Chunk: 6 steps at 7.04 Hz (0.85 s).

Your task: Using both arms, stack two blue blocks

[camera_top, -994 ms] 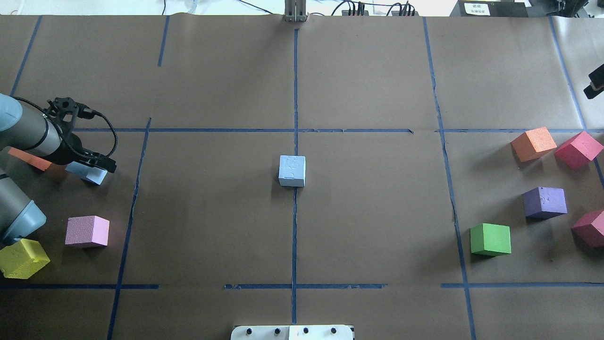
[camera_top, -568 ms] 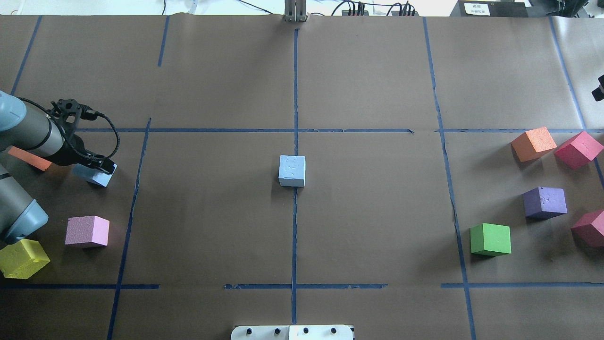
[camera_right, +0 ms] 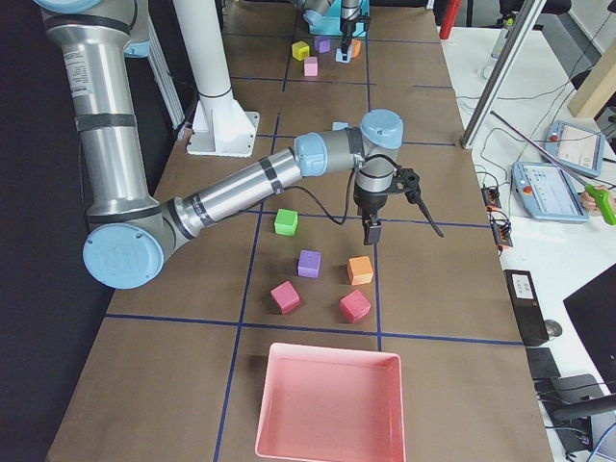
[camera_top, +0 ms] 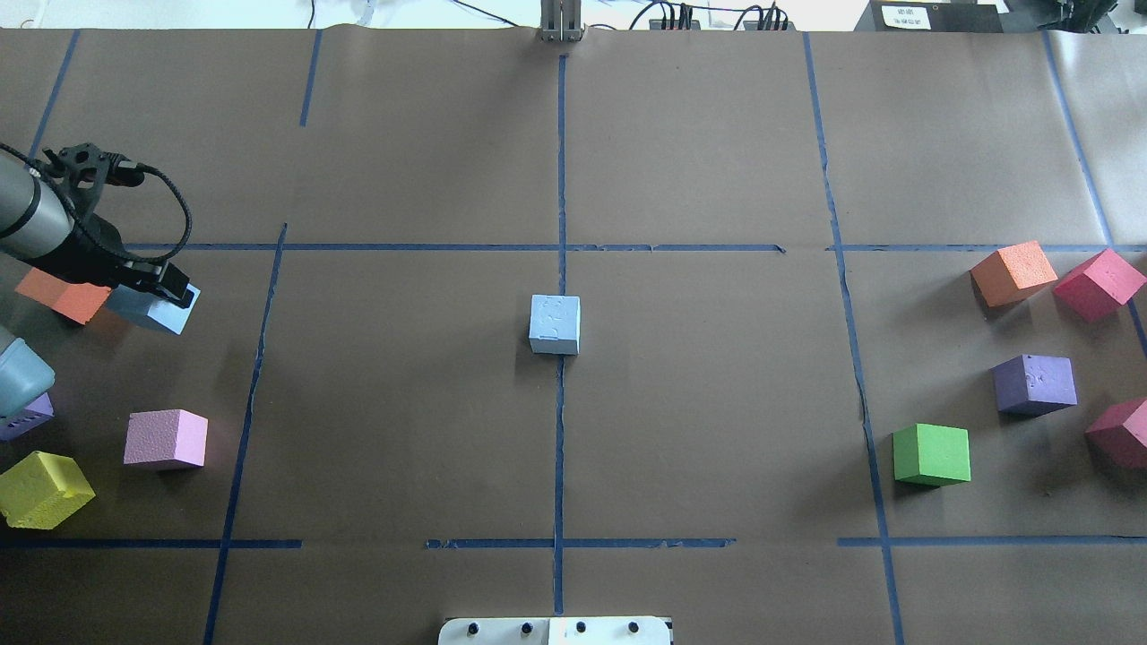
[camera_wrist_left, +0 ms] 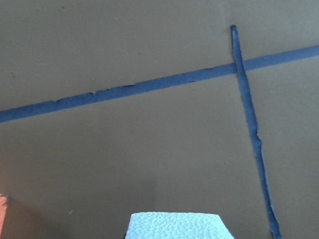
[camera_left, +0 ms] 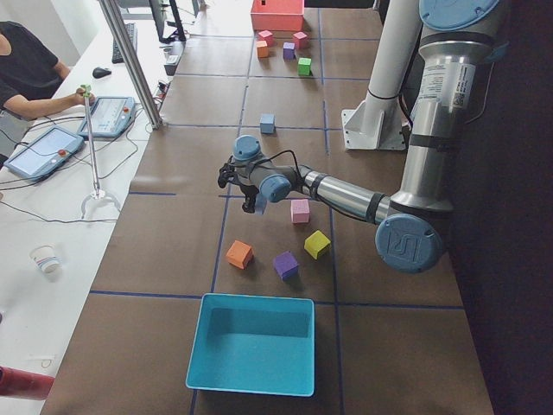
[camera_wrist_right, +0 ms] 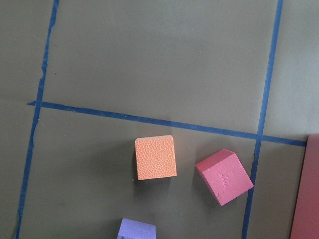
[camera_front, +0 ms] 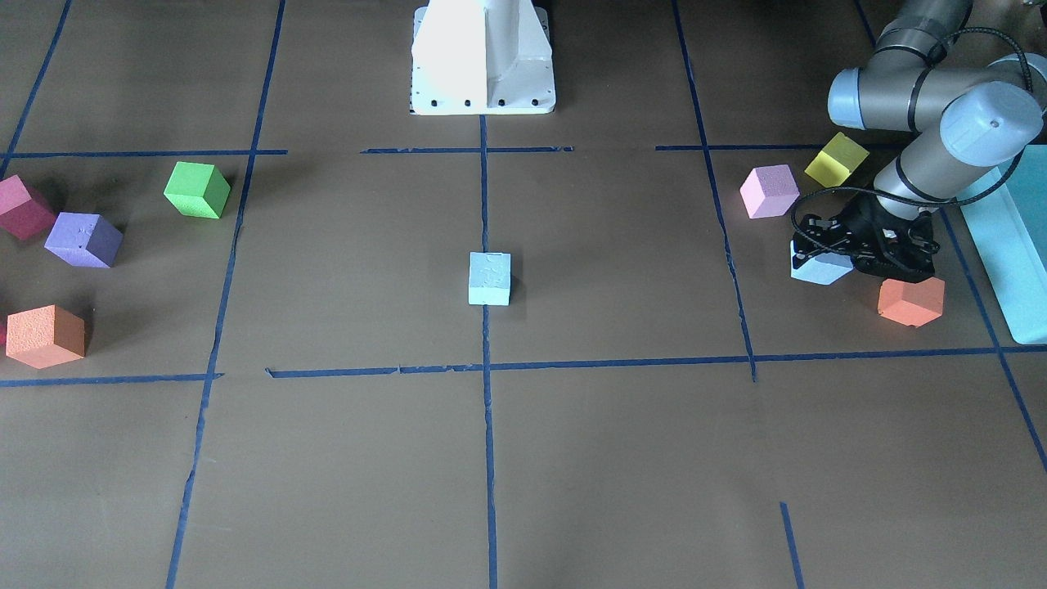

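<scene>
On the left of the desk [camera_top: 394, 421], my left gripper [camera_top: 166, 294] pinches the held blue block [camera_top: 158, 316], apparently just clear of the surface, beside an orange cube [camera_top: 63, 297]. My forearm lies low with the wrist turned down. The centre blue block [camera_top: 555, 324] sits on the middle tape line [camera_top: 560, 179], well to the right, so the carry runs rightward. My right gripper [camera_right: 371, 229] hangs over the right-hand cubes. I cannot tell whether it is spread.

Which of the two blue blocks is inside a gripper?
The blue block beside the orange cube, in the left gripper; the central blue block stands free.
</scene>
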{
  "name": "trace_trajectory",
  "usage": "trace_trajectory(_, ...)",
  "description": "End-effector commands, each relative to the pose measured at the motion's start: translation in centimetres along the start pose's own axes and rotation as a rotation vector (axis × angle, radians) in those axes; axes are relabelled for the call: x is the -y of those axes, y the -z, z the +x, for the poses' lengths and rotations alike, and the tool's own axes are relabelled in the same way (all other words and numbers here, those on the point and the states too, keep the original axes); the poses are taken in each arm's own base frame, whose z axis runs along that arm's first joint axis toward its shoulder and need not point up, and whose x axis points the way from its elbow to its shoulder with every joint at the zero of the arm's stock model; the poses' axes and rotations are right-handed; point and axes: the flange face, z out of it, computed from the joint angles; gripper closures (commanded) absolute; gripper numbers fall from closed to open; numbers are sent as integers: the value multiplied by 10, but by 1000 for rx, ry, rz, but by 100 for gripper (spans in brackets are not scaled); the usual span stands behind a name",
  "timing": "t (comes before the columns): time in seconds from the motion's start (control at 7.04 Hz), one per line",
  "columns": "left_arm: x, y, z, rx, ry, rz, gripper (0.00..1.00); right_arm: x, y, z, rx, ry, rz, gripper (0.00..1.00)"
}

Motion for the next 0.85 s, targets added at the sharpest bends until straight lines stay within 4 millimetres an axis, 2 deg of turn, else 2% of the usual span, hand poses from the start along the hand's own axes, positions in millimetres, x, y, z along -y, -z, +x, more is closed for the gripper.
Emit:
trace_trajectory(0.0, 37, 54, 80, 31, 48, -30, 100, -23, -14, 32, 27, -30, -33, 0)
trace_trajectory(0.14, 62, 77, 130, 45, 61, -36, 100, -36, -24, 51, 49, -39, -43, 0)
trace_trajectory(0.28, 74, 91, 170, 74, 100, -22, 100, -46, -36, 86, 48, -32, -25, 0)
trace_trajectory(0.43, 73, 85, 207, 54, 122, -33, 100, -62, -50, 119, 71, -29, -6, 0)
trace_trajectory(0.57, 75, 75, 246, 37, 133, -50, 100, -66, -44, 135, 98, -60, 15, 0)
trace_trajectory(0.71, 80, 61, 295, 34, 146, -58, 100, -76, -48, 143, 101, -80, 7, 0)
